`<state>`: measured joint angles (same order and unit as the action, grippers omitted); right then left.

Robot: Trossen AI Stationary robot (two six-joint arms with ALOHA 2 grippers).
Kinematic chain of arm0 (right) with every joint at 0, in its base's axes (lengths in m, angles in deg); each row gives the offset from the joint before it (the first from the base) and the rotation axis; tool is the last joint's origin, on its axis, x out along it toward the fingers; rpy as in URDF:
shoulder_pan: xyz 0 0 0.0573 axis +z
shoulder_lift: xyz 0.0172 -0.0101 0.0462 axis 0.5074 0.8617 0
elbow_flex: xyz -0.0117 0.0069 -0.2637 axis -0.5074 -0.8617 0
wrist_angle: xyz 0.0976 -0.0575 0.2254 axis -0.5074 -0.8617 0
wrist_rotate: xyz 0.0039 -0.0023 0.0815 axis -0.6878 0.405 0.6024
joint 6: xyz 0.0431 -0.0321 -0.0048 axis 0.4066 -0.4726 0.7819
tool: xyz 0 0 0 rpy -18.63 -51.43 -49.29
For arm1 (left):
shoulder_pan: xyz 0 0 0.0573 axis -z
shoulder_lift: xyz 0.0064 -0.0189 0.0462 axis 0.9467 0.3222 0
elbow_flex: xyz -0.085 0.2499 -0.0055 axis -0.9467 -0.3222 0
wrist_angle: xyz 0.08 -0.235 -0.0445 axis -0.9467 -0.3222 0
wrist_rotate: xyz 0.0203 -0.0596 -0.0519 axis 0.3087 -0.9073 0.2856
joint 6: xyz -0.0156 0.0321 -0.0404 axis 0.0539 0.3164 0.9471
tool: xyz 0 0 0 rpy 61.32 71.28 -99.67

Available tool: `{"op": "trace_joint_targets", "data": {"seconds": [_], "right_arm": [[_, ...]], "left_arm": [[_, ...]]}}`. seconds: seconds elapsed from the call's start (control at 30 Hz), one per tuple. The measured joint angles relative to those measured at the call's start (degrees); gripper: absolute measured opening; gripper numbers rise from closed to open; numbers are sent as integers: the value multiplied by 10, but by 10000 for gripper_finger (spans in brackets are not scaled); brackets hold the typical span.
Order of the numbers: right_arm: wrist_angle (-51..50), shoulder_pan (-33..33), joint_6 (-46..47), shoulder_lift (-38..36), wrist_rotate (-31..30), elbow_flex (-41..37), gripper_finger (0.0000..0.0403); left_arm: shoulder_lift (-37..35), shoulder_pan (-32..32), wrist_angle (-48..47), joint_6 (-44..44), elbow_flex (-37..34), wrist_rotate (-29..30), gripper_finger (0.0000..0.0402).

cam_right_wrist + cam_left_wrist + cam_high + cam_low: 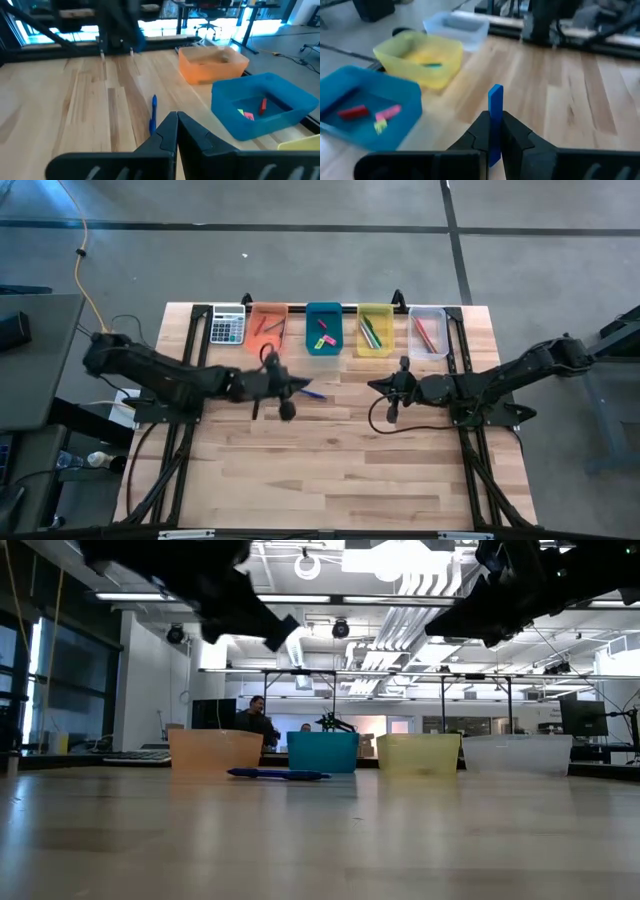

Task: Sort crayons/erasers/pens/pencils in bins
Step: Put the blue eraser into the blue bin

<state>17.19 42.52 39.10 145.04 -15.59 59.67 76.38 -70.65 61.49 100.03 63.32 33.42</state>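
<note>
A: Where is the left pincer [495,131]?

B: Over the table [330,470] near its middle, at about 6 o'clock from the orange bin [267,328]. Its fingers are pressed onto a blue pen [495,120], which stands up between them in the left wrist view.

A: Is the pen off the wood?

B: In the low view it lies along the table in front of the orange and teal bins, so it looks to be resting there; the high view shows its tip poking out at 3 o'clock from the pincer.

A: And the right pincer [176,131]?

B: Fully closed, with nothing in it, hanging above the table at 6 o'clock from the yellow bin [375,329].

A: The bins?

B: Four in a row along the far edge: orange, teal [323,328], yellow, clear [428,332]. The teal one holds a pink eraser [388,112], a yellow-green bit and a red piece. Sticks lie in the other three. A calculator [228,325] sits at 9 o'clock from the orange bin
</note>
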Motion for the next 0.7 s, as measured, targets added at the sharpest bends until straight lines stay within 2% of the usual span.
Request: {"op": "trace_joint_targets", "data": {"seconds": [0.13,0.37,0.53,0.7], "right_arm": [[30,0,0,21,0,0,0],[65,0,10,78,0,0,0],[106,0,10,114,0,0,0],[125,0,9,122,0,0,0]], "left_arm": [[37,-67,89,-33,0,-63,8],[125,-172,202,-46,4,-113,8],[203,-247,181,-33,69,-124,8],[268,-290,101,-36,171,-157,8]]}}
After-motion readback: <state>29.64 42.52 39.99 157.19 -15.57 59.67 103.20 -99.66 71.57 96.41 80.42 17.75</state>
